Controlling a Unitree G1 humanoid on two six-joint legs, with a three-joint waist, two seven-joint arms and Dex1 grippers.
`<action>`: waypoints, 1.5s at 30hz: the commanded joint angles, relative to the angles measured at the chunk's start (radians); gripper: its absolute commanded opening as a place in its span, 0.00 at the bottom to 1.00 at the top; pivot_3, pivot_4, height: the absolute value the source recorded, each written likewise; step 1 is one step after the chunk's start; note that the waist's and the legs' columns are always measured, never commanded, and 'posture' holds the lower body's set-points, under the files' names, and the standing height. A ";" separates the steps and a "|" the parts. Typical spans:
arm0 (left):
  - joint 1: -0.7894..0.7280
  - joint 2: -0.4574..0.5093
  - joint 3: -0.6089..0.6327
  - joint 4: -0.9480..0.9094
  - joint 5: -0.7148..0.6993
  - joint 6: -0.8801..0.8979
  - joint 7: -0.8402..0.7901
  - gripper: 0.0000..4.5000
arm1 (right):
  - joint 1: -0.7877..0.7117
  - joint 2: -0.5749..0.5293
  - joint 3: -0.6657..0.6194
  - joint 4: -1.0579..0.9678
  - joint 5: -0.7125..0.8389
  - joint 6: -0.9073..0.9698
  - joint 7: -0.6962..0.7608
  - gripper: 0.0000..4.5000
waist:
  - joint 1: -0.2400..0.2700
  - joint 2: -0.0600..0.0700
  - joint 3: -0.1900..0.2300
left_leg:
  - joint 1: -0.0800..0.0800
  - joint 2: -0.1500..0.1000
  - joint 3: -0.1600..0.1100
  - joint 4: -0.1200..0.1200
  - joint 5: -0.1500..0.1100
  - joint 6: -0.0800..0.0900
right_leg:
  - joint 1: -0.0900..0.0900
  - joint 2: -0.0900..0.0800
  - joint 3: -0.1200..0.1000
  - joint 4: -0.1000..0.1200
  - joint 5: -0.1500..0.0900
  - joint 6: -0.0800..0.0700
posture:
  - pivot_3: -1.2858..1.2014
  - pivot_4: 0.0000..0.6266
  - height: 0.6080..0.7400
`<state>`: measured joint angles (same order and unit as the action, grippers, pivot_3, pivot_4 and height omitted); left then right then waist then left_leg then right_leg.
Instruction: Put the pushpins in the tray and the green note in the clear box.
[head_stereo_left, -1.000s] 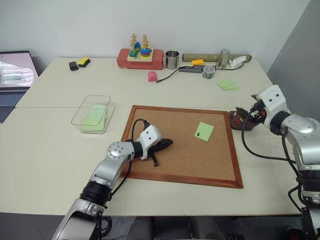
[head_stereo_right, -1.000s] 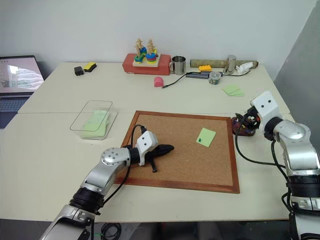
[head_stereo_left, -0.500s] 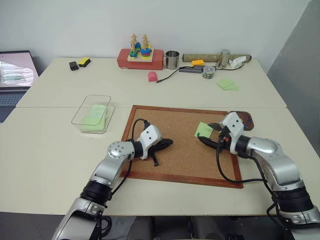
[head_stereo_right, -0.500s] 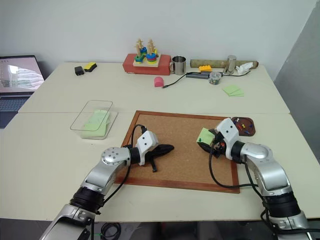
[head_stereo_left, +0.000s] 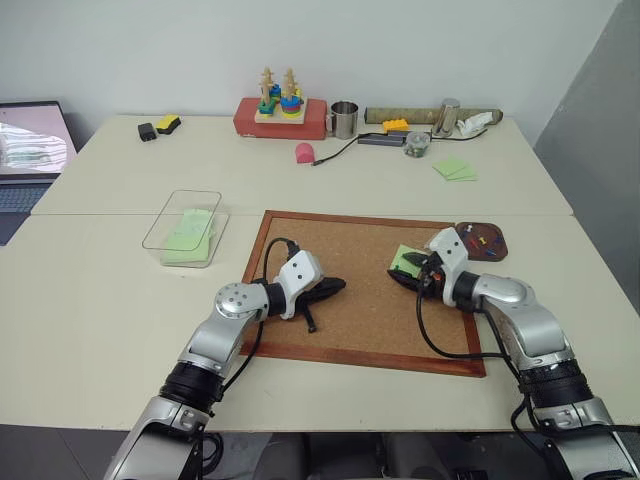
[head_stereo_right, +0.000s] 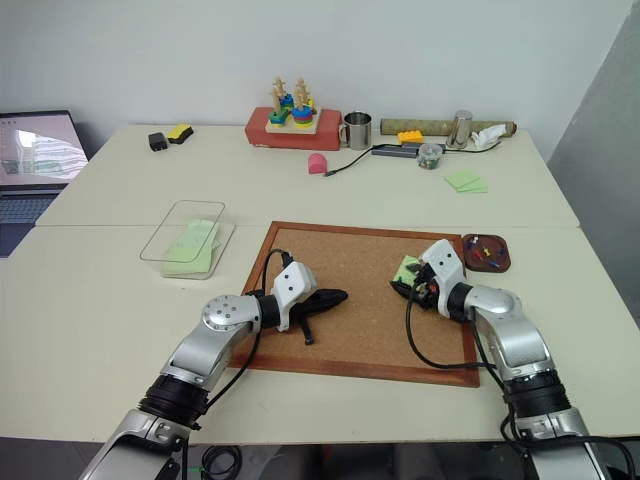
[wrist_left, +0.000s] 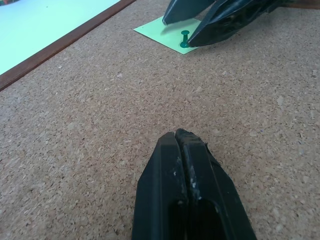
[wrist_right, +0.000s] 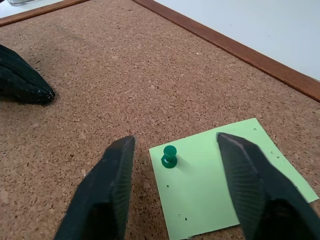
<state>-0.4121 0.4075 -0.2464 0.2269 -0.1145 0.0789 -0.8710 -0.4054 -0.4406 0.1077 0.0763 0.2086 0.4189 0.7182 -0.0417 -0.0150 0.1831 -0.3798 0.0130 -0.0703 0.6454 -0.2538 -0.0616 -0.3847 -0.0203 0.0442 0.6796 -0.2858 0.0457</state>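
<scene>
Meanwhile the right gripper (wrist_right: 175, 185) stood open astride a green pushpin (wrist_right: 169, 155) at the light green square paper note's (wrist_right: 220, 180) corner; the left gripper (wrist_left: 187, 150), at nine o'clock on open cork, was shut, empty.

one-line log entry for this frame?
right gripper: open, straddling green pushpin | green note: pinned on corkboard | left gripper: shut, resting on corkboard

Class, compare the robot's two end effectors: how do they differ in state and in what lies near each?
The left end effector is shut over bare corkboard; the right end effector is open, its fingers either side of a green pushpin stuck in the green note. Both have black fingers and sit low over the board.
</scene>
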 joint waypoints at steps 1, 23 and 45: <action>0.035 0.020 -0.014 0.047 0.045 0.034 0.010 0.00 | -0.017 0.006 -0.005 -0.004 -0.003 -0.031 0.007 0.35 | 0.000 0.000 0.000 | 0.000 0.000 0.000 0.000 0.000 0.000 | 0.000 0.000 0.000 0.000 0.000 0.000 | 0.52 0.24 1.00; 0.034 0.014 -0.018 0.054 0.047 0.035 0.019 0.00 | -0.039 -0.052 -0.037 -0.224 0.060 0.033 0.065 0.02 | 0.000 0.000 0.000 | 0.000 0.000 -0.001 0.000 0.000 0.000 | 0.000 0.000 0.000 0.000 0.000 0.000 | 0.52 0.24 1.00; -0.056 0.014 0.331 -0.288 -0.543 0.703 -0.013 0.47 | -0.049 -0.236 0.105 -0.340 -0.162 -0.270 0.173 0.00 | 0.004 -0.005 0.004 | -0.007 -0.001 -0.002 -0.001 0.000 0.000 | -0.004 -0.001 -0.003 -0.002 0.002 -0.003 | 0.52 0.24 1.00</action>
<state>-0.4352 0.4278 0.0302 -0.0020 -0.5430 0.6849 -0.8849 -0.4424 -0.6621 0.2085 -0.2343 0.0764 0.2211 0.8776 -0.0377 -0.0195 0.1874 -0.3869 0.0124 -0.0727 0.6449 -0.2539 -0.0618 -0.3890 -0.0218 0.0413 0.6769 -0.2838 0.0423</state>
